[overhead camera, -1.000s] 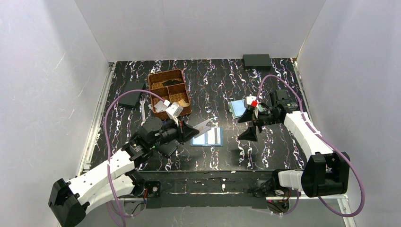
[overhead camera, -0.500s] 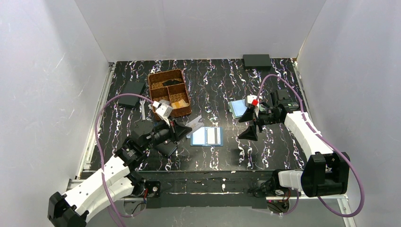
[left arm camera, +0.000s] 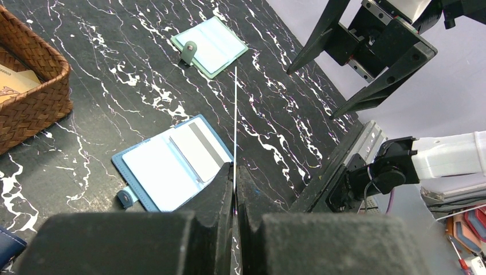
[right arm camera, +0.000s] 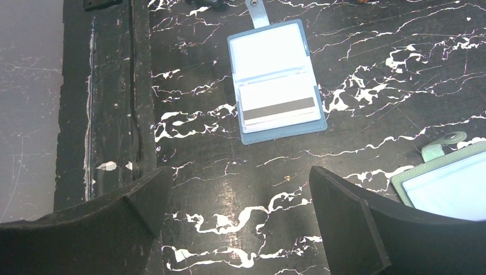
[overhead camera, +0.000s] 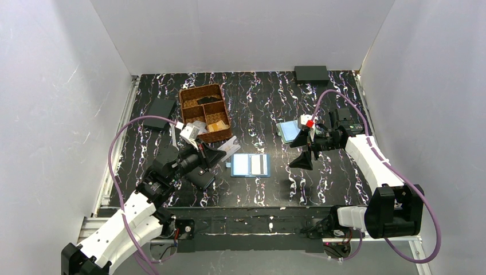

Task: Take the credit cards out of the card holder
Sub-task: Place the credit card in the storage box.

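Card holder (left arm camera: 152,172) holds striped card (left arm camera: 200,150); left hand (left arm camera: 235,170) pinches loose card (left arm camera: 235,114).

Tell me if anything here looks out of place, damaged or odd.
Nothing is spilled or damaged. The card holder lies open and flat on the table, with one striped card in its pocket. The left gripper pinches a credit card on edge above it.

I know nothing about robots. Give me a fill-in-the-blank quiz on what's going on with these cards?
1. The left gripper pinches a credit card between its two ____.
2. The card holder lies ____ on the table, with a striped card showing in one pocket.
3. The right gripper hovers with its jaws wide apart, holding ____.

Missing words: fingers; open; nothing.
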You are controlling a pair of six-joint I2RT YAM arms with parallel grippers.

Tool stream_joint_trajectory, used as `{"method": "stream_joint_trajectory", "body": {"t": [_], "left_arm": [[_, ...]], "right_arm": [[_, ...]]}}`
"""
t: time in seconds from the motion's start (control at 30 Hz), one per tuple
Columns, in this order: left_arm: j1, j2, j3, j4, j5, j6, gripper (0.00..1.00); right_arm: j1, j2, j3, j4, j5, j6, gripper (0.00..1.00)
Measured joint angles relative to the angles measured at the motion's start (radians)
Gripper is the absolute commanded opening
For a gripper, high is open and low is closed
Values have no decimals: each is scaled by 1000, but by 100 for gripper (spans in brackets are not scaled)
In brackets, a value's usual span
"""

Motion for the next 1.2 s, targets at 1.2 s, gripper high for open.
{"method": "stream_joint_trajectory", "body": {"t": [1.2], "left_arm": [[370,108,40,-70,-46,-34,0]], "right_arm": [[-7,-7,0,0,-5,0,98]]}}
